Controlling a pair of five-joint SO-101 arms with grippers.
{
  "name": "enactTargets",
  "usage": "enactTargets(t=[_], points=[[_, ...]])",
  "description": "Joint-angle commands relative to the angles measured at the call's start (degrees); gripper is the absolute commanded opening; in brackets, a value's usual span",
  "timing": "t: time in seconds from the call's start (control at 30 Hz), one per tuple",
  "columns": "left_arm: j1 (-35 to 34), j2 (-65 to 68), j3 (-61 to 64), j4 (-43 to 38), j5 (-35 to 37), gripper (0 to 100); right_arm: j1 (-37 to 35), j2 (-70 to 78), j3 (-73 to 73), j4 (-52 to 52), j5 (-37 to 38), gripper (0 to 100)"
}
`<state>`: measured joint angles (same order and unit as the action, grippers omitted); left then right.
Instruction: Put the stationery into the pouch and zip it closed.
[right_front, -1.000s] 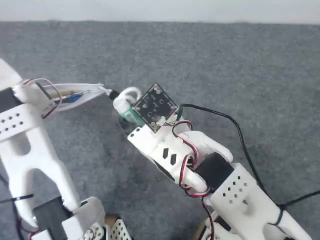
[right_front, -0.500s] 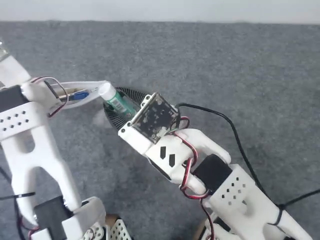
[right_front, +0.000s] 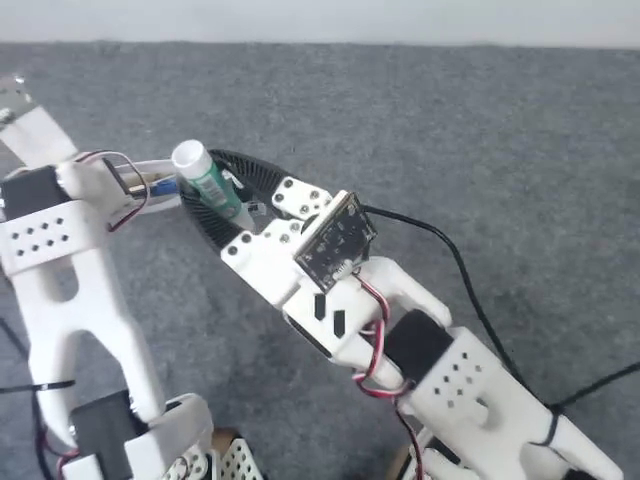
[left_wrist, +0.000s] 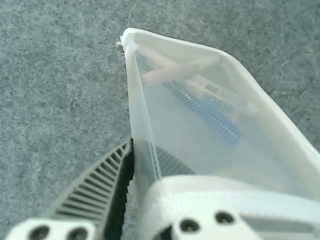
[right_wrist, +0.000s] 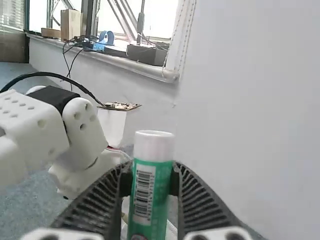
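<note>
my right gripper (right_wrist: 150, 172) has swung over and tipped up, clamped on the glue stick (right_front: 200, 172), which now sits just beside the pouch (left_wrist: 210, 130) my left gripper (left_wrist: 144, 167) pinches, so i'd insert next.

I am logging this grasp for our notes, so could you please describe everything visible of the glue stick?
The glue stick is a round tube, plastic by its look: green body, white barcode label, white cap on. The right gripper clamps its body between ribbed black fingers, cap end sticking out. In the high view it leans cap-up beside the pouch; whether they touch is unclear.
</note>
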<state>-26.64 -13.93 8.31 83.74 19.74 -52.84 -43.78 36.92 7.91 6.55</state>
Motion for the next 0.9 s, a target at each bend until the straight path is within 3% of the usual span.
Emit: enactTargets(t=[0.0, 0.2, 0.37, 0.87], points=[[0.88, -0.18, 0.13, -0.26, 0.44, 1, -0.57, 5.76, -0.09, -12.53, -0.62, 0.6], [0.88, -0.18, 1.1, -1.23, 0.53, 1, -1.27, 18.51, -0.44, -35.03, -0.44, 0.6], [0.88, -0.26, 1.19, -1.23, 0.53, 1, -1.45, 28.09, -0.44, -47.78, -0.44, 0.6], [0.62, -0.35, 1.19, -1.23, 0.53, 1, 1.1, 52.97, -9.14, -62.81, 1.67, 0.6]])
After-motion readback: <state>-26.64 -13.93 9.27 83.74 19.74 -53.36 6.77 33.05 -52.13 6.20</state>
